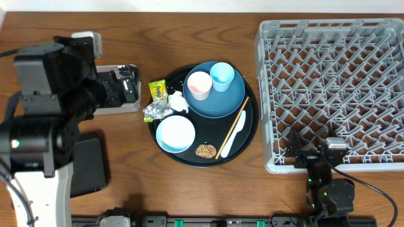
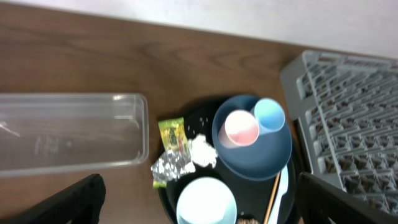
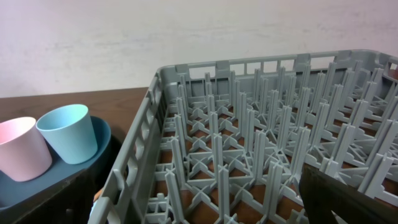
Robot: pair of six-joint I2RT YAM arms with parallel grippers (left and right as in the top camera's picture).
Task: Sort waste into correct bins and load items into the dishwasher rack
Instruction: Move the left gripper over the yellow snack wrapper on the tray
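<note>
A black round tray [image 1: 251,123] holds a blue plate [image 1: 221,101] carrying a pink cup [image 1: 199,84] and a blue cup [image 1: 222,76]. Also on the tray are a pale bowl [image 1: 175,133], a chopstick [image 1: 233,126], a white knife [image 1: 232,137], a brown snack [image 1: 206,151], crumpled foil [image 1: 156,111], a green wrapper [image 1: 157,90] and a white tissue [image 1: 178,101]. The grey dishwasher rack [image 1: 328,88] stands to the right. My left gripper [image 1: 126,85] is open and empty, left of the tray; its wrist view looks down on the bowl [image 2: 206,199]. My right gripper [image 1: 312,153] is open and empty at the rack's front edge [image 3: 134,168].
A clear plastic bin [image 2: 68,130] lies left of the tray, under my left arm. A black bin [image 1: 88,165] lies at the front left. The rack [image 2: 348,118] holds no items.
</note>
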